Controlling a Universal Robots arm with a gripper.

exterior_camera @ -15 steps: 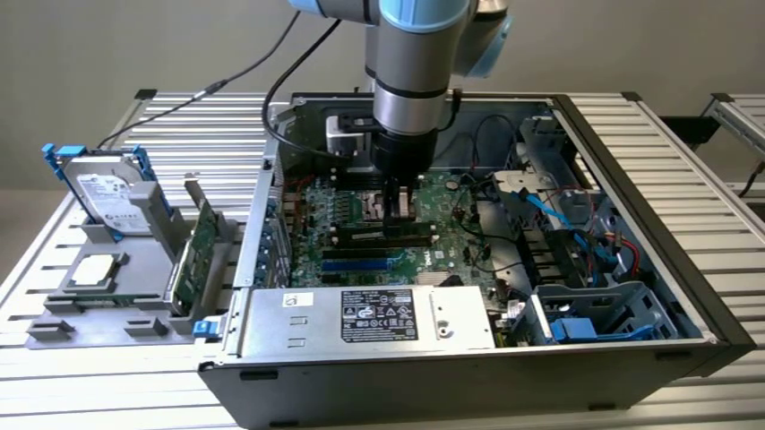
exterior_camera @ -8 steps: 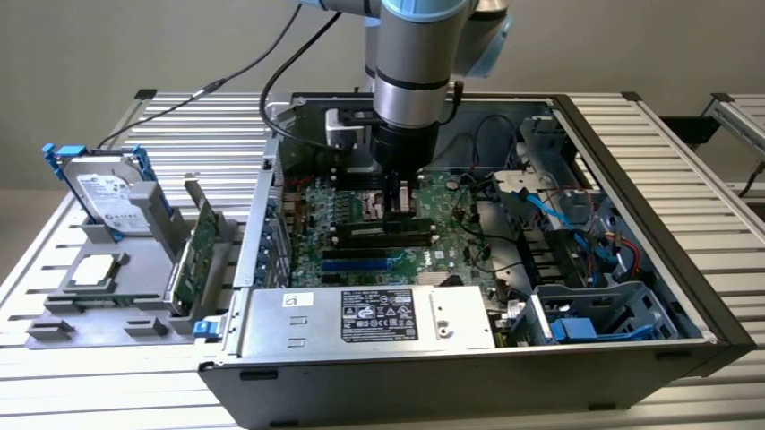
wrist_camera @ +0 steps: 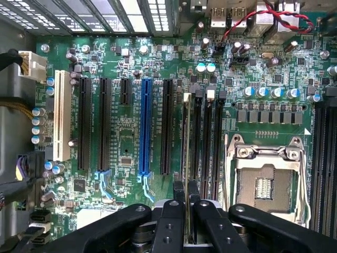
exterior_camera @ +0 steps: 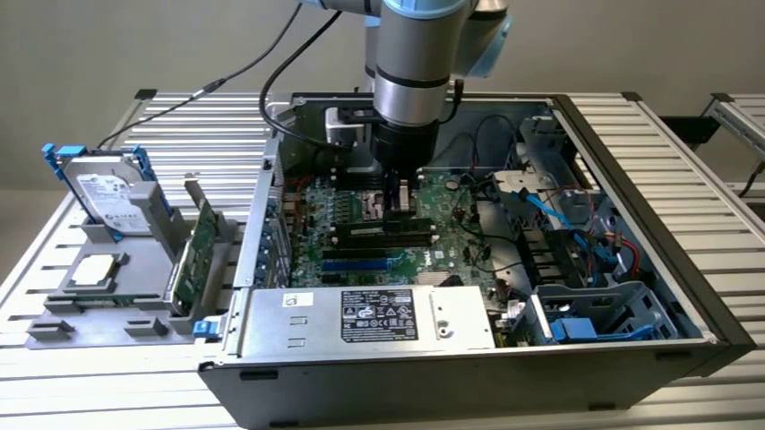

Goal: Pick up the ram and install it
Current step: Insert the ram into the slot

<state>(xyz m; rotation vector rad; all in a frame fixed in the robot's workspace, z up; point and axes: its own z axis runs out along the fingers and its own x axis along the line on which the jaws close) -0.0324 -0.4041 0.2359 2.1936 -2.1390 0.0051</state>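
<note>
Clamps the ram (wrist_camera: 186, 137) in the gripper (wrist_camera: 186, 187) — jaws drawn in on the two flat faces at the middle of its length, so held on edge, contact side down. Hangs just over the motherboard (wrist_camera: 126, 142), in line with the black memory slots (wrist_camera: 206, 137) next to the open processor socket (wrist_camera: 266, 182). Cannot tell whether touching a slot or a little above it. Probably carried this way so as to drop straight into a narrow slot without twisting. Runs parallel to the blue slot (wrist_camera: 146, 126) and the white slot (wrist_camera: 62, 116), well apart from both.

In the exterior view, reaches down from above into the open computer case (exterior_camera: 633, 121), lying on its side on the slatted surface (exterior_camera: 179, 121), side panel off, likely to give a straight vertical approach. Off to the exterior view's left, outside the case: a grey holder (exterior_camera: 120, 313) keeping spare parts in fixed places within reach — hard drive (exterior_camera: 106, 193) in blue rails, green circuit card (exterior_camera: 195, 246) on edge, square silver processor chip (exterior_camera: 96, 269) lying flat.

As to writing: a black-and-white sticker on the power supply (exterior_camera: 371, 315), rows of marks and small print, too small to read. Same for the hard drive's label. White lettering along the motherboard slots, not legible; a Dell logo to make out beside them.
</note>
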